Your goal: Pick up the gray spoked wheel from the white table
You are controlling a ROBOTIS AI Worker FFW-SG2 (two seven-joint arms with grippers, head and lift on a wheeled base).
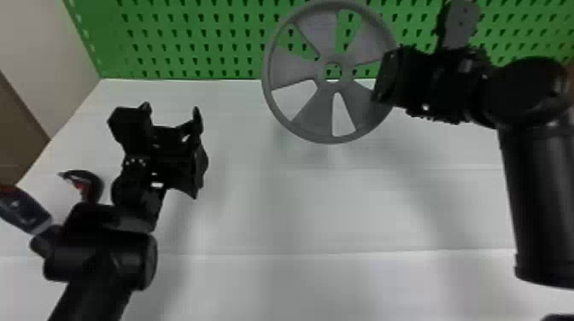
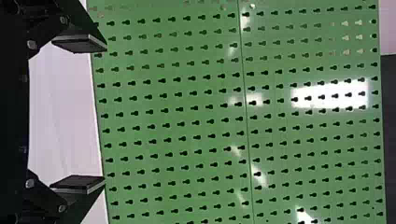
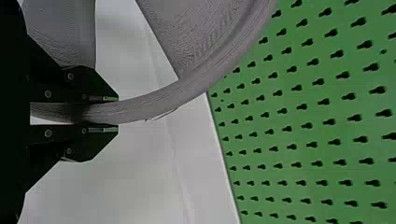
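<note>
The gray spoked wheel (image 1: pixel 326 117) hangs above the rear part of the white table (image 1: pixel 273 205), with its shadow on the surface below. My right gripper (image 1: pixel 384 81) holds it by the rim's right side. In the right wrist view the right gripper (image 3: pixel 109 112) is shut on the rim of the wheel (image 3: pixel 196 77), one finger on each side. My left gripper (image 1: pixel 173 117) is parked over the table's left part, well apart from the wheel. Seen from its own wrist, the left gripper (image 2: pixel 103 114) stands open with nothing between its fingers.
A green pegboard (image 1: pixel 192 42) rises behind the table's back edge, close behind the wheel. A red-and-black tool (image 1: pixel 92 183) and a dark blue device (image 1: pixel 25 209) lie at the far left, beside the left arm.
</note>
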